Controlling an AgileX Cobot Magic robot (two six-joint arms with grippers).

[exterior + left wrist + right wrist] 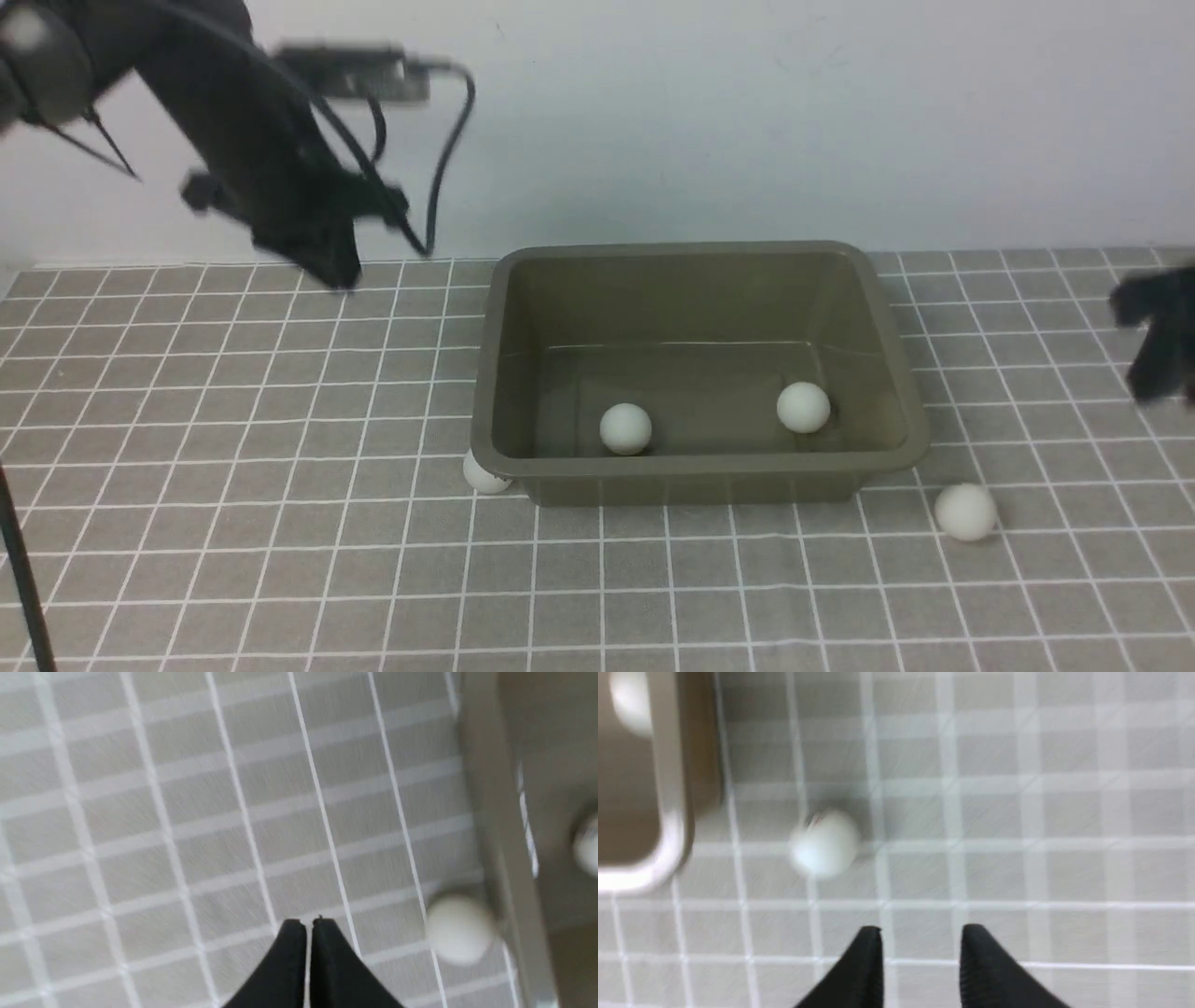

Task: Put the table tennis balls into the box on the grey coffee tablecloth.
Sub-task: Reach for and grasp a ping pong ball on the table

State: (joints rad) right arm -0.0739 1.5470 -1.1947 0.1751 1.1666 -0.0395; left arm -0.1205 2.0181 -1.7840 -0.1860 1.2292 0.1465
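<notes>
The olive-green box [499, 373] lies on the grey coffee tablecloth [233, 523] and holds two white table tennis balls [625, 428] [803, 407]. A third ball [484, 474] rests outside, against the box's front-left corner, and shows in the left wrist view as a ball [460, 928] beside the box's rim [490, 812]. A fourth ball [965, 511] lies off the front-right corner; it is the ball [825, 843] in the right wrist view. My left gripper [336, 271] [308, 924] hangs shut and empty above the cloth, left of the box. My right gripper [1158, 345] [920, 931] is open and empty at the right edge.
A black cable [448, 140] loops from the left arm in front of the white back wall. A thin dark rod [23, 579] crosses the front-left corner. The checked cloth covers the whole table around the box.
</notes>
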